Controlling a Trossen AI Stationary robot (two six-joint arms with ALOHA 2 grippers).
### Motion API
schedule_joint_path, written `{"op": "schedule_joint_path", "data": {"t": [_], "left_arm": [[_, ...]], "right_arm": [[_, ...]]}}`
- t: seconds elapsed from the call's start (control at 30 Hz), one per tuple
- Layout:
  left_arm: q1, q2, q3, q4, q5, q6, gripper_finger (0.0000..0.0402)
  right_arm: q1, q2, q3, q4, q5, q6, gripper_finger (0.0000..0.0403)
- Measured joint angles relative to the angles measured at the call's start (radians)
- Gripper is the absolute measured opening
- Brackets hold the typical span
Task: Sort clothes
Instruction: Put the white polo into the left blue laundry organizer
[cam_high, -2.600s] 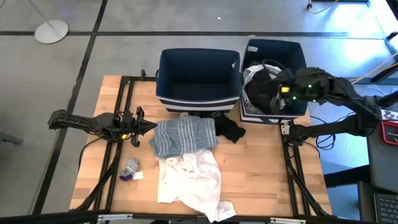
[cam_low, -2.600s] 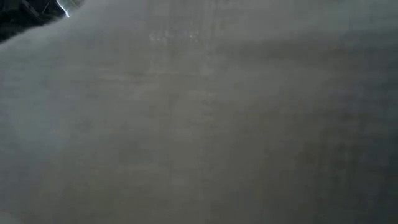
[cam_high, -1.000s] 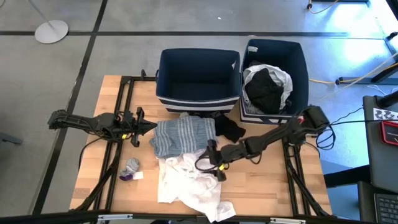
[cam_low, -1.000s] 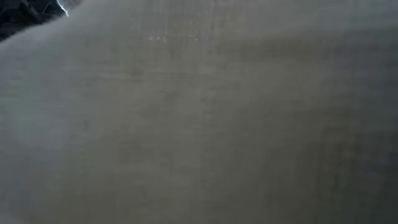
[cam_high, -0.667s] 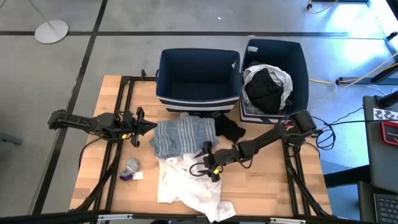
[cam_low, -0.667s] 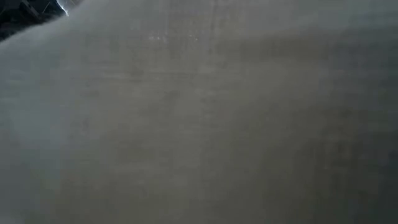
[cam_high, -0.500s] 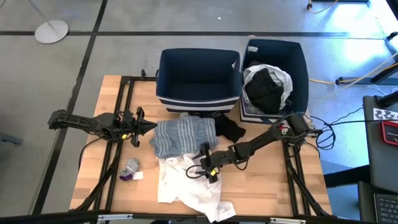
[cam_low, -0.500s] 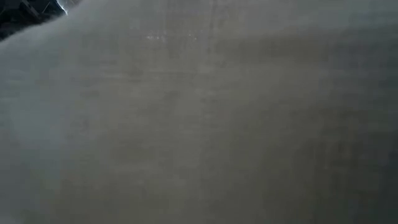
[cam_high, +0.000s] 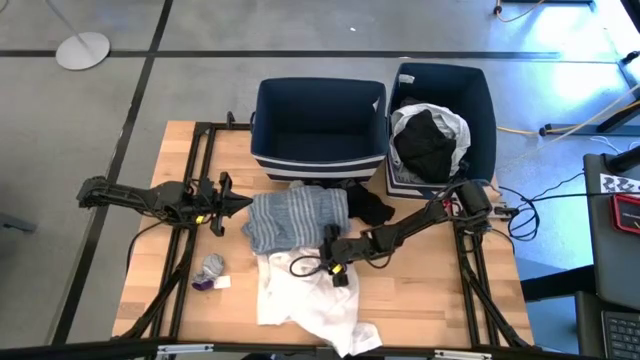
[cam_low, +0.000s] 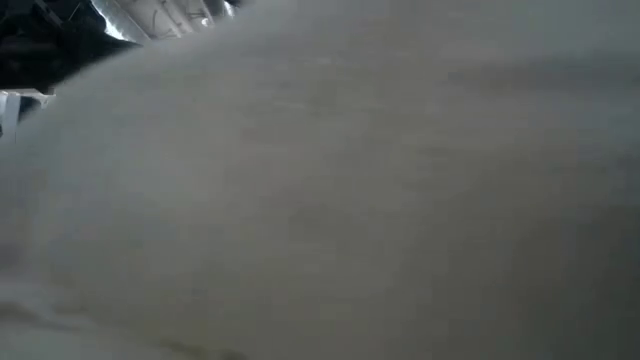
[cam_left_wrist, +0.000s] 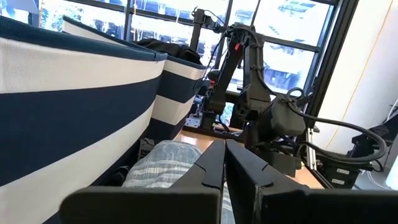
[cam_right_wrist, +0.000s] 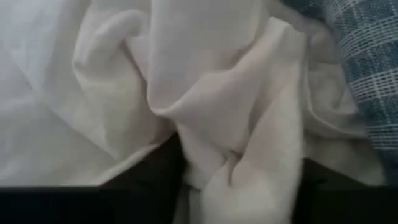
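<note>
A crumpled white garment (cam_high: 300, 295) lies on the table's near middle and fills the low view (cam_low: 320, 200). A grey striped top (cam_high: 295, 218) lies just beyond it, with a black item (cam_high: 370, 208) at its right. My right gripper (cam_high: 321, 256) is down on the white garment's far part, closing on a bunch of it (cam_right_wrist: 233, 180). My left gripper (cam_high: 240, 204) is shut and empty at the striped top's left edge; its fingers show closed together in the left wrist view (cam_left_wrist: 224, 155). My right gripper has a raised fold of the white garment (cam_right_wrist: 230, 155), at its far part near the striped top, between its two fingers. Several layers are bunched there. The fingers come in low from the table's right. The garment lies slack on the table.
Two navy bins stand at the table's far edge: the left one (cam_high: 320, 125) looks empty, the right one (cam_high: 480, 120) holds white and black clothes (cam_high: 428, 135). A small grey sock-like piece (cam_high: 211, 268) lies at the near left. Black frame rails (cam_high: 195, 180) run along both sides.
My right gripper has gone toward the table's left edge, low over the white garment, and come down on its far part. The garment's far part has bunched up, and the cloth in front of the low camera has shifted, baring a little more of the room.
</note>
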Motion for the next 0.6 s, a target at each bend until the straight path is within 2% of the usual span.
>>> {"op": "schedule_joint_path", "data": {"t": [0.17, 0.27, 0.4, 0.6], "left_arm": [[0.0, 0.0, 0.0, -0.001, 0.0, 0.0, 0.0004], [0.0, 0.0, 0.0, -0.002, 0.0, 0.0, 0.0004], [0.0, 0.0, 0.0, -0.003, 0.0, -0.005, 0.0004], [0.0, 0.0, 0.0, -0.002, 0.0, -0.008, 0.0004]], "right_arm": [[0.019, -0.031, 0.038, -0.132, 0.013, -0.029, 0.0078], [0.038, -0.07, 0.054, -0.229, 0.044, -0.058, 0.0027], [0.067, -0.155, 0.065, -0.305, 0.147, -0.078, 0.0022], [0.086, -0.308, 0.064, -0.456, 0.303, -0.079, 0.0058]]}}
